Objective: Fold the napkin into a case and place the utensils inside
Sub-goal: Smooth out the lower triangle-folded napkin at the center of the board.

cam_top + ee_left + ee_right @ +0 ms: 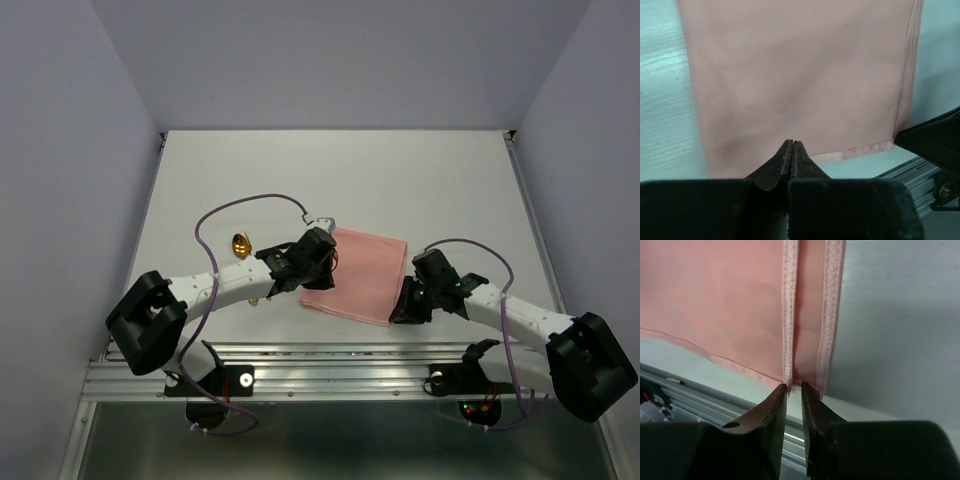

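The salmon-pink napkin (362, 272) lies folded in layers on the table between my two arms. It fills the left wrist view (790, 75) and the right wrist view (715, 295), where two stitched hems run side by side. My left gripper (318, 264) is over the napkin's left part; its jaws (792, 145) are pressed together with nothing visible between them. My right gripper (407, 302) is at the napkin's near right corner, its jaws (794, 388) a narrow gap apart, with the hem's corner right at the tips. One gold utensil head (241, 243) shows behind my left arm. A gold bit (256, 299) peeks out under that arm.
The metal rail (330, 365) runs along the table's near edge, just below the napkin, and shows in the right wrist view (700, 390). My right gripper's dark body (935, 142) appears at the right of the left wrist view. White walls enclose the table (350, 180).
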Controlling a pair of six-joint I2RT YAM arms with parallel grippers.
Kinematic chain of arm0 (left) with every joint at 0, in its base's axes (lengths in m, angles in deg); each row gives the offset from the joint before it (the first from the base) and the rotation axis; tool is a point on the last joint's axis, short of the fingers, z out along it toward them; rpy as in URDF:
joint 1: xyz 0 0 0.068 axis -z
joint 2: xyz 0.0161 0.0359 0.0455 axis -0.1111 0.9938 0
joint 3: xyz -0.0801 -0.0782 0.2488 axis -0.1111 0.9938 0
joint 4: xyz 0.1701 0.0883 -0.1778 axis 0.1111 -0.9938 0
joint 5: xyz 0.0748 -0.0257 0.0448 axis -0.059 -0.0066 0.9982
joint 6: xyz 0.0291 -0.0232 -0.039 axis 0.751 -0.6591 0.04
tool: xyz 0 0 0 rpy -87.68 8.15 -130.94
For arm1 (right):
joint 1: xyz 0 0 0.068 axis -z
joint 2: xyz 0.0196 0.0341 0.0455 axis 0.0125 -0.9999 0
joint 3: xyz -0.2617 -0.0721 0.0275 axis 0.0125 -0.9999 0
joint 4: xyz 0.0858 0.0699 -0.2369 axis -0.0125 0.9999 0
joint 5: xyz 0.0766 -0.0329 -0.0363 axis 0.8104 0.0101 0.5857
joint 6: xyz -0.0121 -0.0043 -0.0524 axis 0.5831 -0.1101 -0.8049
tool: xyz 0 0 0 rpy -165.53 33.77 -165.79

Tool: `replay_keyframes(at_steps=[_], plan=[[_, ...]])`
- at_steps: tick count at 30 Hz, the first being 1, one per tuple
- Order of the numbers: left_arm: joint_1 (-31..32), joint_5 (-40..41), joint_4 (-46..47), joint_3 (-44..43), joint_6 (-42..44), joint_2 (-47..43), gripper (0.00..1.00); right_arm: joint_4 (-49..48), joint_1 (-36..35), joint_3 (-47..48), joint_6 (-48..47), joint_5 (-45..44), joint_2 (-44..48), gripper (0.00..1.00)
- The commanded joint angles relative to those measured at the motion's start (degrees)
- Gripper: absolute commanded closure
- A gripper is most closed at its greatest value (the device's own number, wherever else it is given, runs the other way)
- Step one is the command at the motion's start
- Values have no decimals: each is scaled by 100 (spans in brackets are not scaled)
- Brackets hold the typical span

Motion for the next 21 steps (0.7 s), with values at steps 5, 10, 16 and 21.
replay_keyframes(at_steps=[5, 10, 16, 21], plan=[[70, 153, 52, 61, 76, -8, 95, 347, -73, 122, 80, -679, 335, 93], [79, 179, 44, 87, 111, 18, 95, 347, -73, 192, 230, -784, 424, 99], [88, 170, 44, 131, 128, 1, 95, 602, -73, 368, 221, -943, 661, 75], [97, 188, 87, 131, 67, -52, 94, 734, -73, 456, 230, -1022, 758, 55]])
